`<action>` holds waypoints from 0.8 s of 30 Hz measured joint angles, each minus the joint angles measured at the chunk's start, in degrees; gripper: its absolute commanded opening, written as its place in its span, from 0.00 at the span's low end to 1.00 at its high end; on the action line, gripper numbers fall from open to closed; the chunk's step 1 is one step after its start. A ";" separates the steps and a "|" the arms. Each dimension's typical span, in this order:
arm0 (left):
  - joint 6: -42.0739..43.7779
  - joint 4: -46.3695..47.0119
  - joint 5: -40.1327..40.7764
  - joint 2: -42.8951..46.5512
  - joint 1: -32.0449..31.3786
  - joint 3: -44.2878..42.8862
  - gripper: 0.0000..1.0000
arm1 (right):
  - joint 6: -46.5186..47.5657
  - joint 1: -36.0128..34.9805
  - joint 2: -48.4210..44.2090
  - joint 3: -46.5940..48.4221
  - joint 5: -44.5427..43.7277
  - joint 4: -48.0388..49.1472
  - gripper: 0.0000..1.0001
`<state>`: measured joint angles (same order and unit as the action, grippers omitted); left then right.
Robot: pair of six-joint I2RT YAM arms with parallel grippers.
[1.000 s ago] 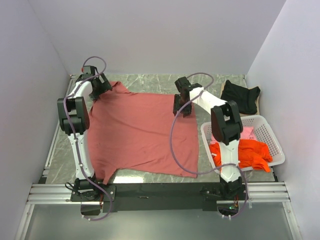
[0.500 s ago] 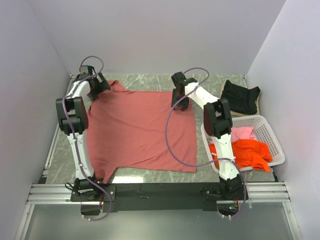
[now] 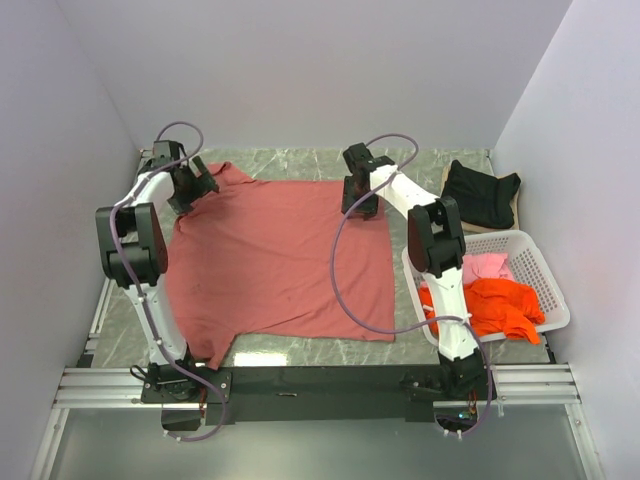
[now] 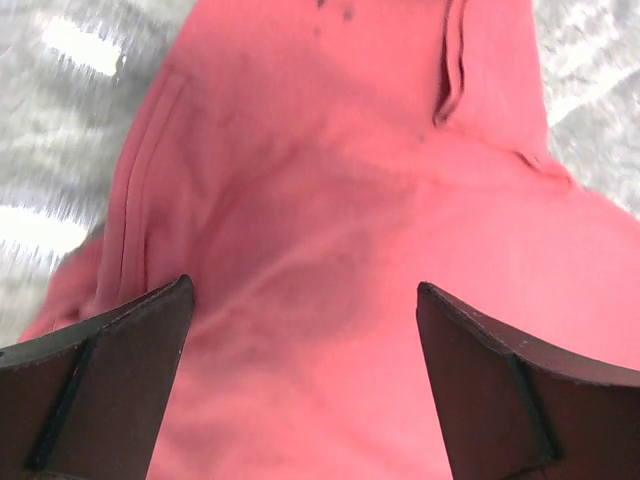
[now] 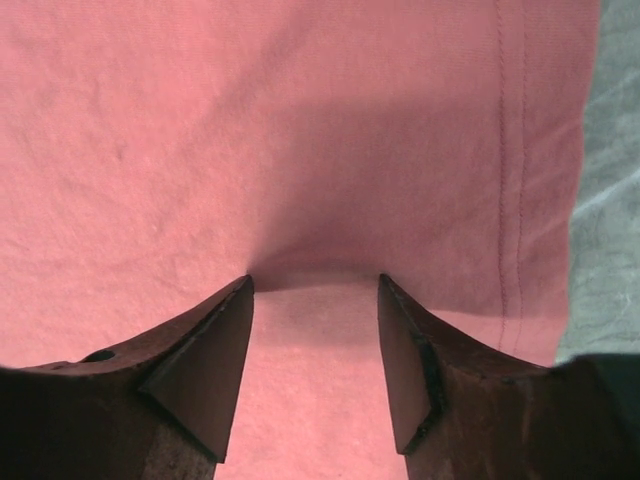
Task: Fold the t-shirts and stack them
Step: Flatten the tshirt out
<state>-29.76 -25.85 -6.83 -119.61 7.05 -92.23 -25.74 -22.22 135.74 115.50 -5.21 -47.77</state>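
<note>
Brick-red t-shirt (image 3: 280, 260) covers our marbled bench (image 3: 290, 165), pale walls (image 3: 300, 70) around. Left gripper (image 4: 302, 290) gapes wide — right gripper (image 5: 315, 282) stands part open, not gripping.

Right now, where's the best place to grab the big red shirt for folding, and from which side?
Its far edge, from straight above: the red shirt lies flat, so pinch the far sleeve seam under the left gripper and the far hem corner under the right gripper. Both jaws stand open.
</note>
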 measured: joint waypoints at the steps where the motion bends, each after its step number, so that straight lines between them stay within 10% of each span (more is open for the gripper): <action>1: 0.04 -0.09 0.02 1.29 -0.04 1.16 0.99 | 0.22 0.02 -0.66 -1.16 0.11 0.76 0.61; 24: -1.20 -1.70 2.21 5.79 -3.76 2.01 0.99 | 4.44 0.09 -5.88 -10.38 -1.31 -0.85 0.60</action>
<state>-30.96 -27.55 -4.62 -113.82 3.29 -90.21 -21.30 -22.13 129.86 105.12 -6.52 -48.62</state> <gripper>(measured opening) 0.993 0.600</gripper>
